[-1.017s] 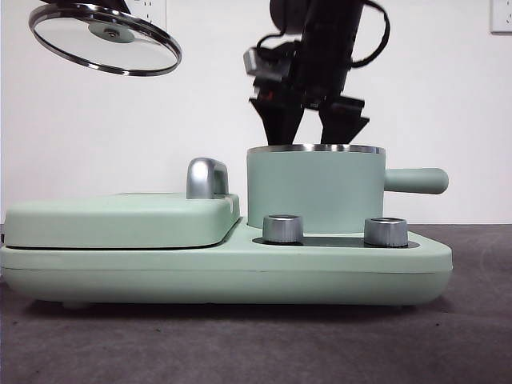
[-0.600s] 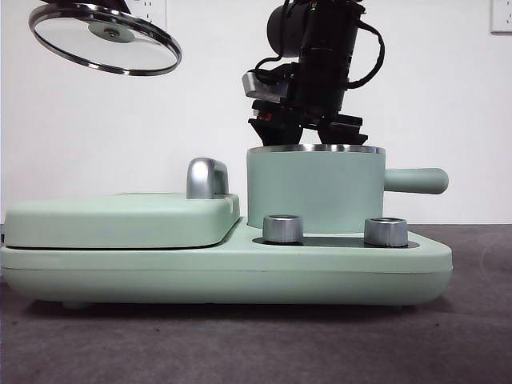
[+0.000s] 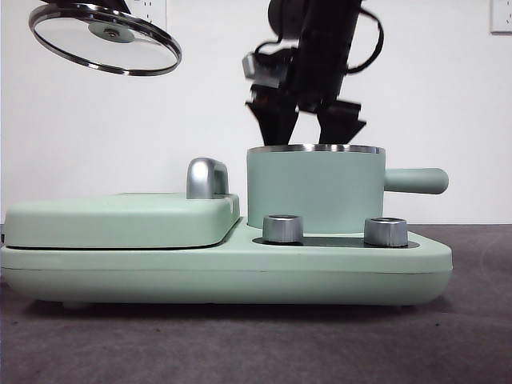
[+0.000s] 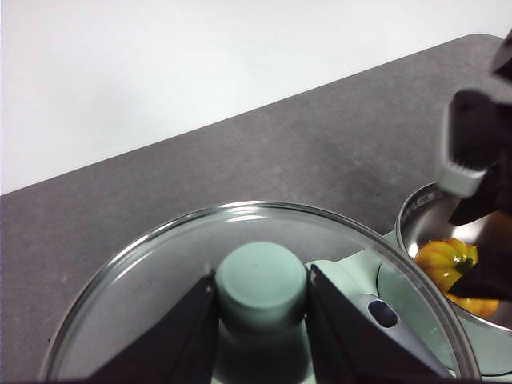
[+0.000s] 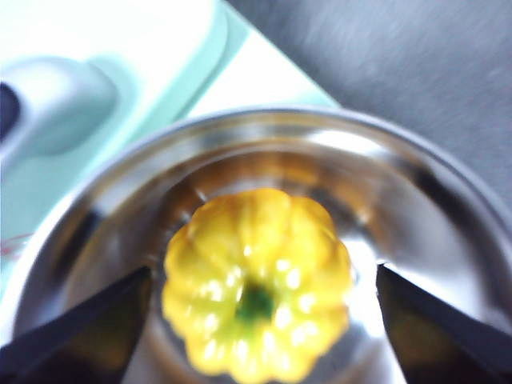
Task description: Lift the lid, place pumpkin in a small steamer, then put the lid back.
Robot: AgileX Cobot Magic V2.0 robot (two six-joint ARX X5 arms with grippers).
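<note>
The lid (image 3: 104, 40), clear glass with a steel rim, hangs tilted at the upper left, well away from the pot. My left gripper (image 4: 262, 290) is shut on its mint-green knob (image 4: 262, 280). The small steamer (image 3: 316, 192) stands uncovered on the right half of the appliance. Inside it lies the yellow-orange pumpkin (image 5: 256, 280), stem up, also seen past the lid as the pumpkin (image 4: 448, 260). My right gripper (image 3: 308, 132) reaches down inside the pot, open. Its jaws stand wide on either side of the pumpkin and do not touch it.
The wide mint-green appliance base (image 3: 224, 272) carries two silver knobs (image 3: 282, 228) at its front. A flat mint-green cover (image 3: 120, 218) with a chrome handle (image 3: 206, 178) fills its left half. The pot's stubby side handle (image 3: 416, 181) points right.
My right gripper was lower, deeper in the pot, half a second ago and has since risen a little. The lid and left gripper have not moved.
</note>
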